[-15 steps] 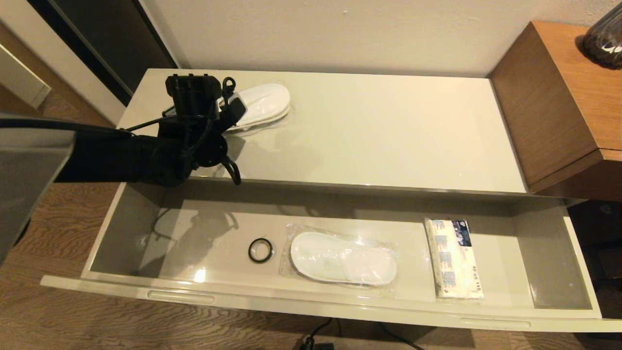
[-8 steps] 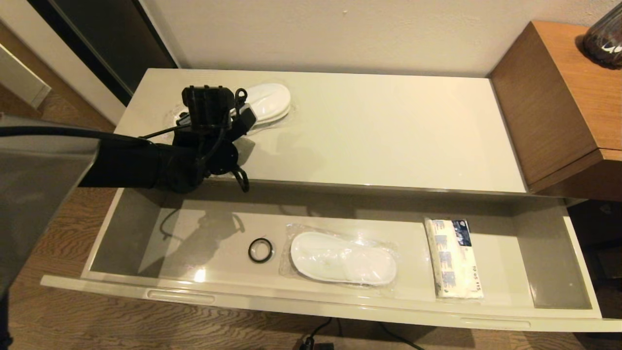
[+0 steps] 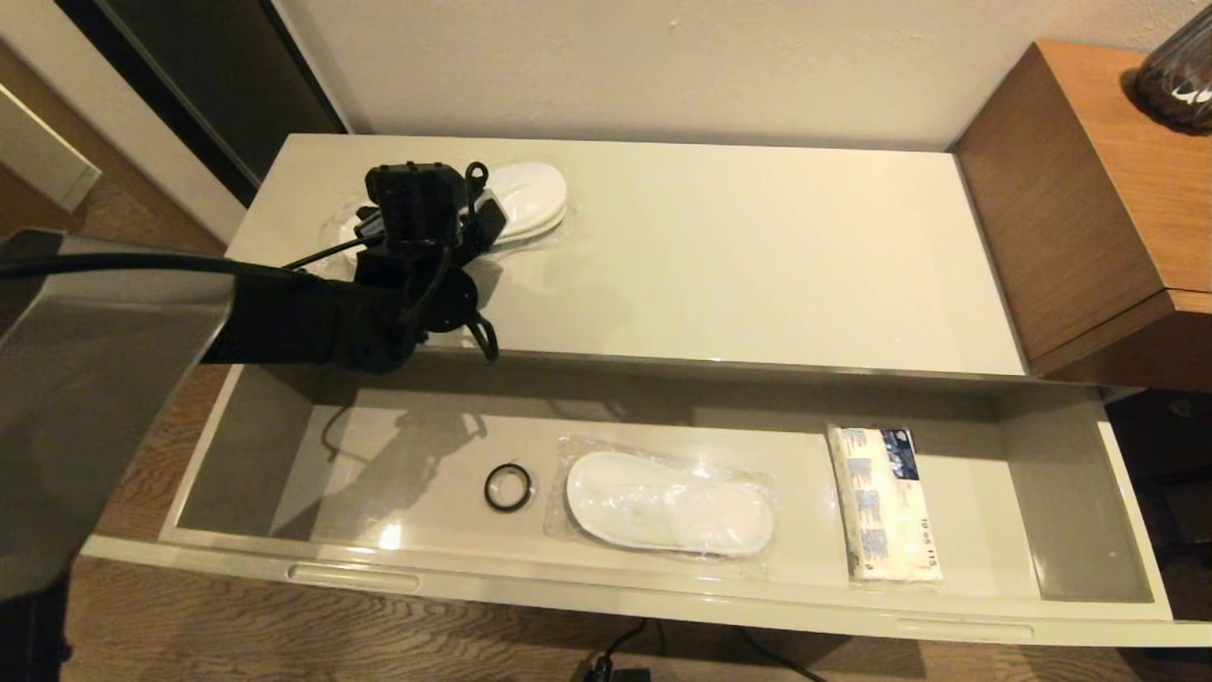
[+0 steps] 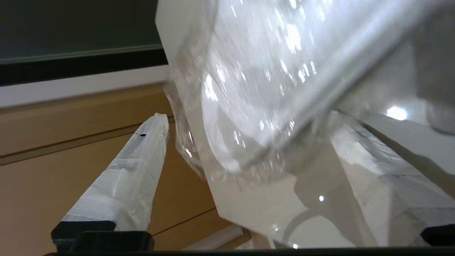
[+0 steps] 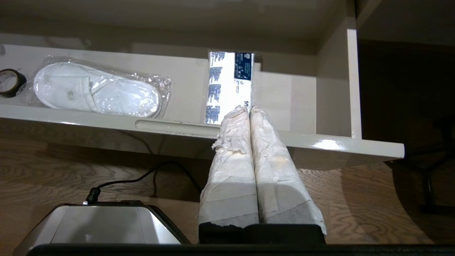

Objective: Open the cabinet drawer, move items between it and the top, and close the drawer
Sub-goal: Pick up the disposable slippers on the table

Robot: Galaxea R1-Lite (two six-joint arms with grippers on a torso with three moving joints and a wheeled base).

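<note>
Above the top [image 3: 757, 256], left gripper [image 4: 249, 142] gapes around wrapped slippers [image 3: 525, 194]; slick film risks slipping on closure.

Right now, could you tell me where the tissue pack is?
In the head view, the tissue pack lies in the open drawer toward its right end, right of the wrapped slippers.

Black left arm [image 3: 284, 327] with looping cables — grey shell, white-taped fingers [image 4: 124, 181]

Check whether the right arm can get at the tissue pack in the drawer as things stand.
Probably yes: the right tool hangs shut just outside the open drawer, facing the tissue pack, with nothing on it.
</note>
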